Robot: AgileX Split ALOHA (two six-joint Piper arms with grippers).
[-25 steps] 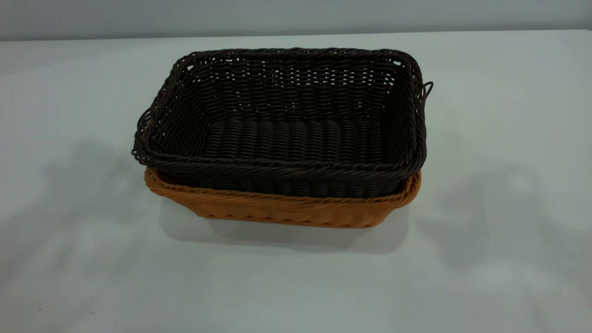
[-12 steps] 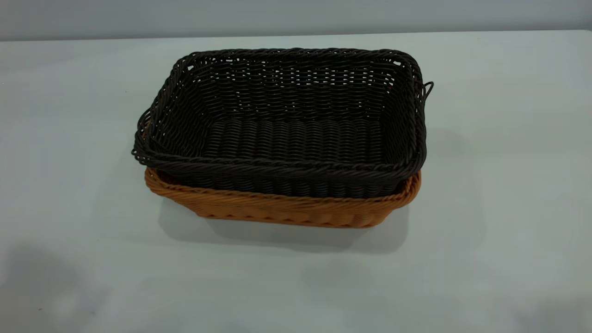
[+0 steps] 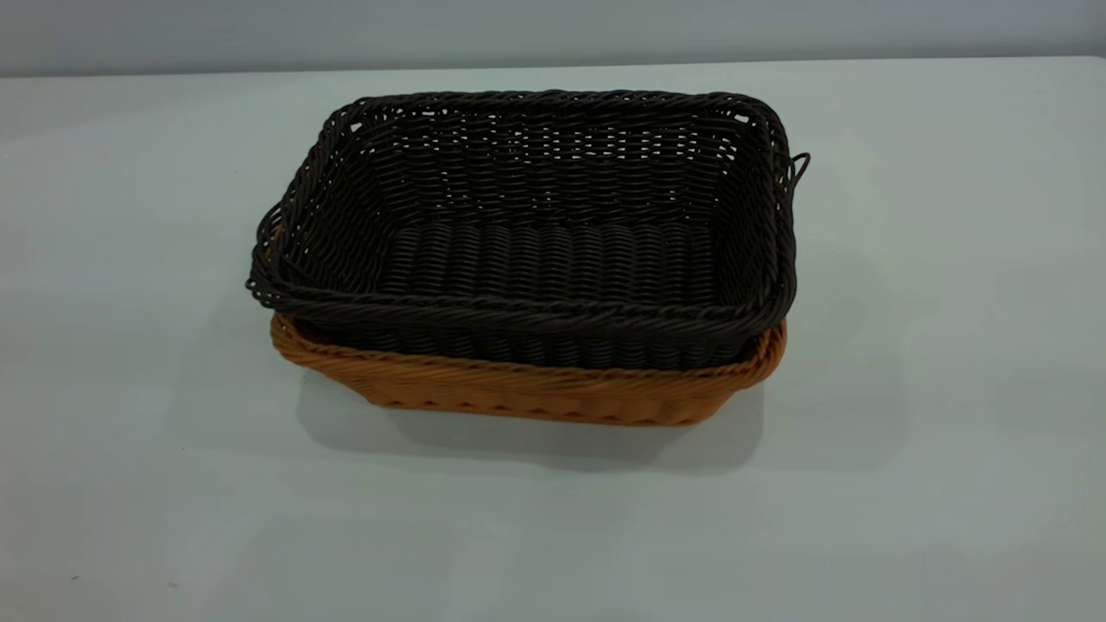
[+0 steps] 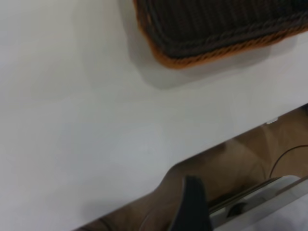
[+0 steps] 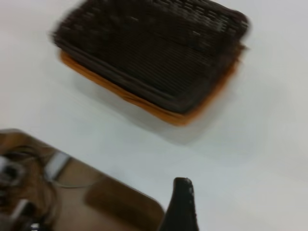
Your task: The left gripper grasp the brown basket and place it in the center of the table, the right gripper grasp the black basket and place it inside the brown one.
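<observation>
The black basket [image 3: 536, 233] sits nested inside the brown basket [image 3: 527, 390], the pair near the middle of the table [image 3: 950, 432], a touch toward twelve o'clock. The nesting looks done; the dark rim rides above the tan one all round and overhangs it slightly at nine o'clock.

Neither arm shows in the outside view. Each wrist camera catches only one dark fingertip, the left gripper [image 4: 192, 207] out past the table's edge and the right gripper [image 5: 182, 204] over it, both well apart from the baskets, so whether either is open or closed I cannot tell.

I'd guess both baskets are light, springy wicker, not fragile. The braided rim at a short end, say three o'clock, seems the firmest hold; a loose strand [image 3: 799, 168] there could snag.
</observation>
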